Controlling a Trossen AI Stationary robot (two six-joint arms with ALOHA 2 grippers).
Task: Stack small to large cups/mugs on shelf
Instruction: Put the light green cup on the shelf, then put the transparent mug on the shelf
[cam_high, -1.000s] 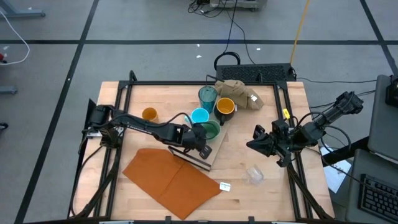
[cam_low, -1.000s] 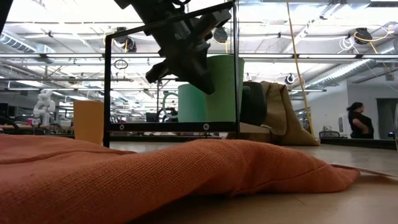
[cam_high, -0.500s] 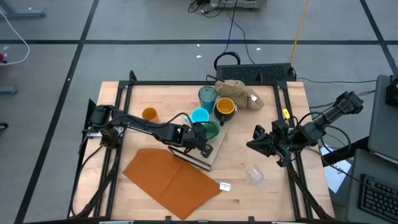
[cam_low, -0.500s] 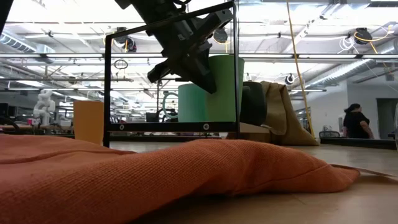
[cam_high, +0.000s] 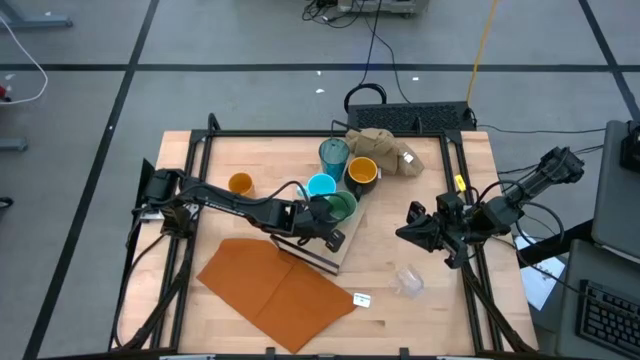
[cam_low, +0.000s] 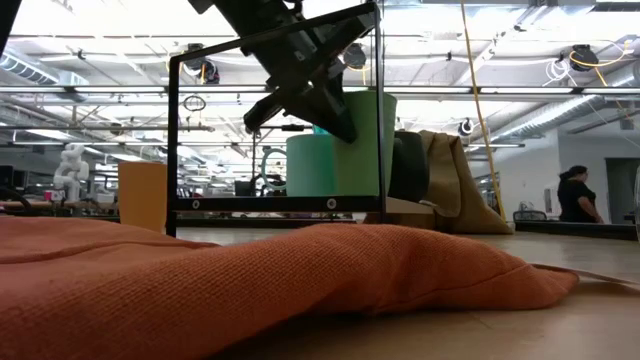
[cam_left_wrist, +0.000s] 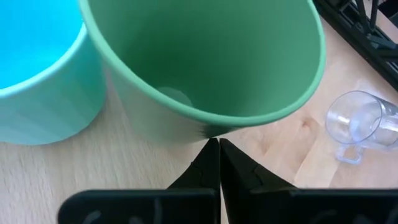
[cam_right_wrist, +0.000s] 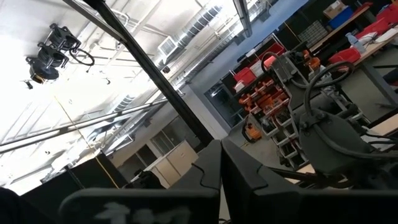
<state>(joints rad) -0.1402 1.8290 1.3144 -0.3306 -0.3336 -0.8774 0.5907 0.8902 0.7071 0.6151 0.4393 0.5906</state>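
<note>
A: Left to right, what's changing?
B: The orange cup (cam_high: 240, 183) is sitting alone near the left edge. The left gripper (cam_high: 334, 226) has been shifting slightly at the green cup (cam_high: 340, 207) on the shelf (cam_high: 345, 245), beside the blue mug (cam_high: 321, 186). Placement is probably wrapping up.
A: Fingers?
B: Pinched together against the green cup's outside, nudging it, not holding it. The right gripper (cam_high: 414, 228) is waiting at the right side, fingers together, holding nothing. The clear glass (cam_high: 408, 281) is lying off the shelf.
</note>
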